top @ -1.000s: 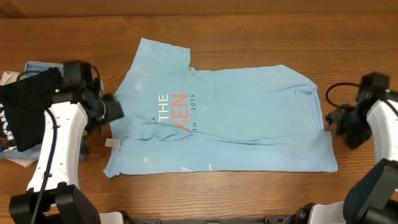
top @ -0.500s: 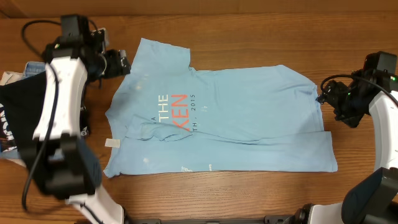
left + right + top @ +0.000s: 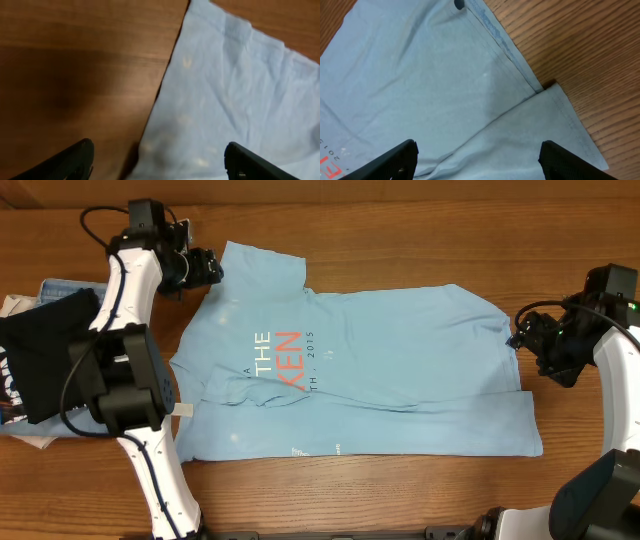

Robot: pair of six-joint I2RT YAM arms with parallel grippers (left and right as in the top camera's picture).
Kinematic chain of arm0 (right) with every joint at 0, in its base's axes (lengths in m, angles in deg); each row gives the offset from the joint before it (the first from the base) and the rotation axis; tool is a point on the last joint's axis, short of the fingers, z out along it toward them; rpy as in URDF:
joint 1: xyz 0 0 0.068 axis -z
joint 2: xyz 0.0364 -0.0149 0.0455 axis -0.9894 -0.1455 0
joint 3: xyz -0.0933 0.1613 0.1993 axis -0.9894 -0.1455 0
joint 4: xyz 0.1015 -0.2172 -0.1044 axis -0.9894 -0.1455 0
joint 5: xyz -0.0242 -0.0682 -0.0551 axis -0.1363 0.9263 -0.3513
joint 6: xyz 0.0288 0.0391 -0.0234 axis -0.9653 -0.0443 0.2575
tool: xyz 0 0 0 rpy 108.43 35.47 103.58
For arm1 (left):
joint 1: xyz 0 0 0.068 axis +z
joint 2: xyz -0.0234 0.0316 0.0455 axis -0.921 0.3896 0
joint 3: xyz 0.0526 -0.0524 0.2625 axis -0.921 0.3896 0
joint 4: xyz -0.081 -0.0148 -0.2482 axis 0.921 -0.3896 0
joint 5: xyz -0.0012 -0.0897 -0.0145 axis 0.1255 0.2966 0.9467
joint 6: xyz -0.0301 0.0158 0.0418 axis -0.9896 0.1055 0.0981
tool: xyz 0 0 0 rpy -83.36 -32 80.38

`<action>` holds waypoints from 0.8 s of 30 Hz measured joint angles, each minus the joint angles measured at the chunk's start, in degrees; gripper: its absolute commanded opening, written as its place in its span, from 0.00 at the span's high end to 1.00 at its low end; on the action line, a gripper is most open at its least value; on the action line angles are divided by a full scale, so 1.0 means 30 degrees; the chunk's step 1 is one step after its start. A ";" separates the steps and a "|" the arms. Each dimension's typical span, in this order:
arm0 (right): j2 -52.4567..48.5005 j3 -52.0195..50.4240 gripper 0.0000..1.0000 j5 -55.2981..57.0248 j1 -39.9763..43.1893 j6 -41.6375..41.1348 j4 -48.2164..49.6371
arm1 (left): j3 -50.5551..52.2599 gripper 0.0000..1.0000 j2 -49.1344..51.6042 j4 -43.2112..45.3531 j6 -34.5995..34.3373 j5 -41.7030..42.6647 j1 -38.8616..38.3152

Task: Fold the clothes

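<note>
Overhead: T-shirt [image 3: 380, 370] flat mid-worktop [image 3: 400, 220], soft, light, limp; left pincer [image 3: 205, 268] at its 10 o'clock corner, right pincer [image 3: 525, 340] at 3 o'clock edge | Left wrist: jaws spread, empty; pinch cloth edge | Right wrist: jaws spread, empty, over edge.

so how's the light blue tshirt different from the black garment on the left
The light blue T-shirt lies spread flat across the middle of the table. The black garment sits bunched at the left edge, on a pile that includes blue denim. The T-shirt's lettering is red-orange and white, while the black garment shows only white print. The T-shirt also covers far more of the table than the black garment does. Both are printed clothes.
</note>
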 measured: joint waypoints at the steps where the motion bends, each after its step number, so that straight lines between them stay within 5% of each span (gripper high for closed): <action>1: 0.0000 -0.0007 0.18 0.0000 0.0000 0.0000 -0.0007 | -0.0029 0.15 0.0211 0.0372 0.0000 0.0029 -0.0080; 12: 0.0000 0.0000 0.17 0.0007 0.0000 0.0007 -0.0175 | -0.0211 0.24 0.1647 0.2674 0.0066 0.0189 -0.1501; 16: 0.0000 0.0000 0.17 0.0007 0.0000 0.0000 -0.0182 | -0.0306 0.42 0.1763 0.2484 0.0073 -0.0029 -0.1712; 21: 0.0000 0.0000 0.18 0.0007 0.0000 0.0015 -0.0066 | -0.0328 0.77 0.1836 0.2033 0.0240 -0.0306 -0.1727; 24: 0.0000 0.0000 0.19 0.0000 0.0000 0.0058 0.0503 | -0.0350 0.85 0.1836 0.1552 0.0146 -0.0379 -0.1683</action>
